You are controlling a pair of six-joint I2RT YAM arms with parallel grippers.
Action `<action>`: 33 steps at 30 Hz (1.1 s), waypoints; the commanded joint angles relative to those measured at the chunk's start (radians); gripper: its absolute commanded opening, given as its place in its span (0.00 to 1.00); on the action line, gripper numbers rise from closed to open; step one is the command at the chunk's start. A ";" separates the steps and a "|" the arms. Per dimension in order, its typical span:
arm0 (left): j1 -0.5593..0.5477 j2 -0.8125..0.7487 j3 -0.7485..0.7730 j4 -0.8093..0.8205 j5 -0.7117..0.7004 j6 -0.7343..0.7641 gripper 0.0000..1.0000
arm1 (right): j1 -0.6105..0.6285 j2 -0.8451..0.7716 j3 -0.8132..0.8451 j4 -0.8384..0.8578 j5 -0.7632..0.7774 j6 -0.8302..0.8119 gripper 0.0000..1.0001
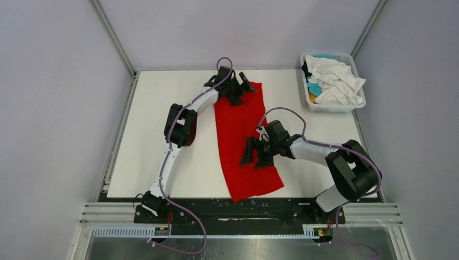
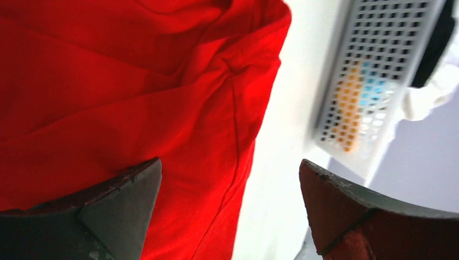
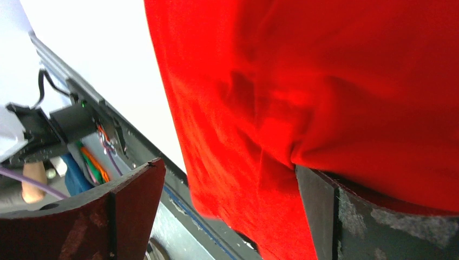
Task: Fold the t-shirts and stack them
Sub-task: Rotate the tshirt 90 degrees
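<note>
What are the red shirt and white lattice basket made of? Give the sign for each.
Red shirt: soft matte cloth, probably cotton knit; it creases, with stitched seams. White lattice basket: likely moulded plastic, smooth; rigid walls, even square holes.

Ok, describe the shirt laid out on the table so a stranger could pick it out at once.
Start from the white table; down its middle lies the red shirt, spread as one long strip. It is the only garment outside the basket at the far right corner, and the only red one.
</note>
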 commanded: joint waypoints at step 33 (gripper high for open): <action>-0.094 -0.791 -0.554 0.139 -0.113 0.312 0.99 | -0.113 -0.583 -0.137 -0.222 0.413 0.032 0.98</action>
